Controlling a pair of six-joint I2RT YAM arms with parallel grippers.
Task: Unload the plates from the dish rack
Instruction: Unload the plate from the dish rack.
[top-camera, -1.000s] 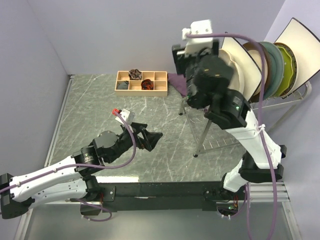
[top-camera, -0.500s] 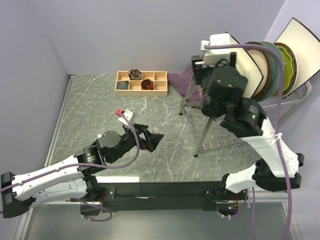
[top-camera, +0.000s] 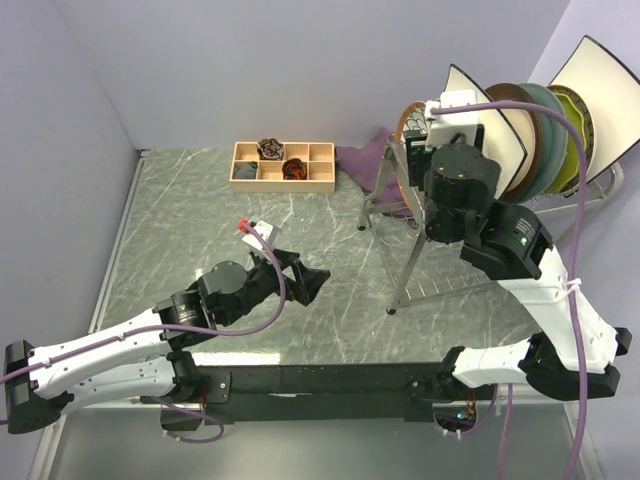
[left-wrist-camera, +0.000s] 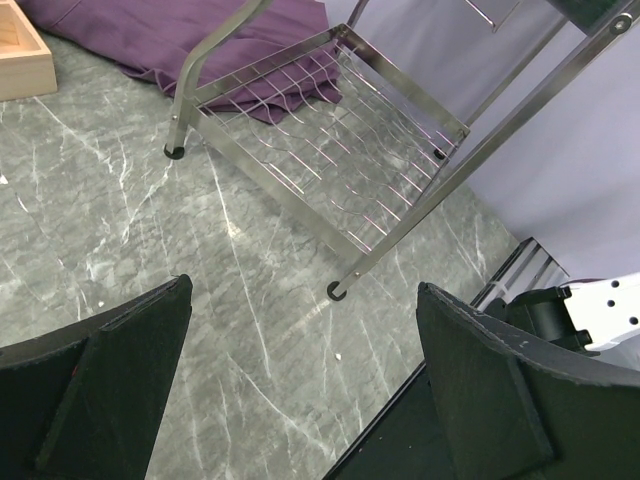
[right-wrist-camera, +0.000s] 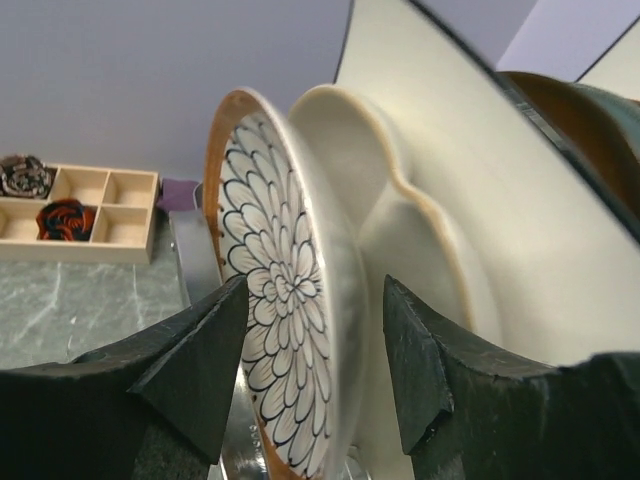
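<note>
The dish rack stands at the right, and its lower shelf shows in the left wrist view. Several plates stand upright in it: brown-rimmed petal-patterned, white square, teal, yellow-green, another white square. My right gripper is open at the row's left end. Its fingers stand either side of the near edge of the petal plate. My left gripper is open and empty, well above the table left of the rack.
A wooden compartment tray with small items sits at the back and shows in the right wrist view. A purple cloth lies behind the rack's left legs. Grey walls close in the left, the back and the right.
My right arm has swung right and down, bringing its open gripper over the first plates in the rack. My left arm has crept slightly to the right.
</note>
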